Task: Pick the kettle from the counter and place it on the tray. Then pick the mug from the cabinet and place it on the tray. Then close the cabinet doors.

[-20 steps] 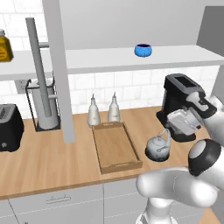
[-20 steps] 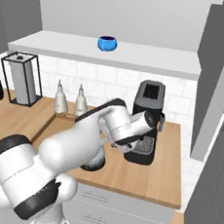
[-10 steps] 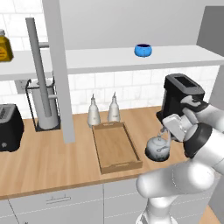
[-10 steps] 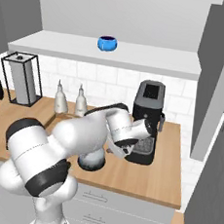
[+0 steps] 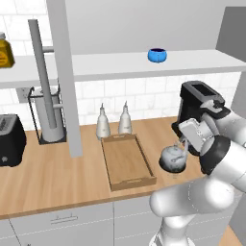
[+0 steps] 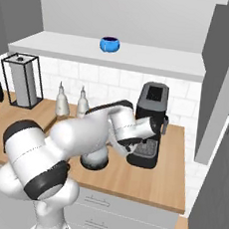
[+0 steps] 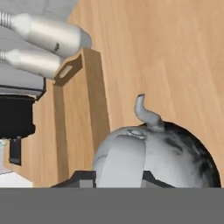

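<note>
Right of centre in the left base view, the kettle (image 5: pixel 172 158) hangs just above the wood-grain counter (image 5: pixel 53 178), just beside the right rim of the wooden tray (image 5: pixel 128 178) and touching none of its inner floor; the gripper (image 5: pixel 183 144) holds the kettle's arched handle from the upper right, its white hand tilted above the silver body; in the hand view the kettle (image 7: pixel 175 153) swells up from the bottom centre, its short spout curling toward the top of the frame and its pale handle running straight into the gap between the finger tips, so the jaws look drawn in around the handle and hold it; the tray (image 7: pixel 89 105) stretches up the left half of that view, with two pale bottles (image 7: pixel 48 35) lying across the upper left corner; back in the left base view those bottles (image 5: pixel 103 122) stand at the tray's far end against the white tiles; a black coffee machine (image 5: pixel 199 103) rises at the right behind the arm; the blue mug (image 5: pixel 157 55) rests on the white cabinet shelf in the upper centre; in the right base view the mug (image 6: pixel 109 44) sits upper centre likewise, and the kettle (image 6: pixel 94 160) shows at mid-frame, mostly masked by the white arm.
</note>
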You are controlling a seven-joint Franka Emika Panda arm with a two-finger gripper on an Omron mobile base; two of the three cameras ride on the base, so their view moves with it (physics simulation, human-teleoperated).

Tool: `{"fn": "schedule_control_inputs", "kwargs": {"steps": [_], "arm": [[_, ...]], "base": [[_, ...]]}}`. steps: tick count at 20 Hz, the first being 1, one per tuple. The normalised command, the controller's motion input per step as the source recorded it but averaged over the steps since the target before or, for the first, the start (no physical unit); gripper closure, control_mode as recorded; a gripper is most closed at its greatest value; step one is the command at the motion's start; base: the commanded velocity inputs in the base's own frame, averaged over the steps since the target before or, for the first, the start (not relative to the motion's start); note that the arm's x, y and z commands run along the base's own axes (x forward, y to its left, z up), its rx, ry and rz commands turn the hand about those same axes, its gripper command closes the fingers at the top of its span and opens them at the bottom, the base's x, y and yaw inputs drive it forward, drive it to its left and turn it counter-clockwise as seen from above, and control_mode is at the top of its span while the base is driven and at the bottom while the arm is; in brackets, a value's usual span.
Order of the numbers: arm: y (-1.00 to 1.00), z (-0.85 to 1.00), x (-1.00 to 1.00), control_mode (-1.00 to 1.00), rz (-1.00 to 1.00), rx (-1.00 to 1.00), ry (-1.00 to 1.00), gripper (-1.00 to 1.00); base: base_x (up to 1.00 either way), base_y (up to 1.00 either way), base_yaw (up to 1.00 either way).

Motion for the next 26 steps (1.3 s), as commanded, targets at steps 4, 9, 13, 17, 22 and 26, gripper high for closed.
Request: {"fn": "schedule_control_inputs", "kwargs": {"steps": [4,9,13,17,22,26], "arm": [[0.44,0.92,0.04,-1.00,-0.27,0.00,0.00,1.00],[1.00,0.28,0.33,-1.00,-0.17,0.00,0.00,1.00],[1.00,0.00,0.61,-1.00,-0.09,0.00,0.00,1.00],[0.93,-0.01,0.88,-1.00,-0.06,0.01,0.00,1.00],[0.57,-0.31,0.97,-1.00,0.00,0.01,0.00,1.00],[0.27,-0.39,0.85,-1.00,0.00,0.02,0.00,1.00]], "base": [[0.00,0.00,0.00],[0.00,0.00,0.00],[0.00,0.00,0.00],[0.00,0.00,0.00],[0.00,0.00,0.00],[0.00,0.00,0.00]]}}
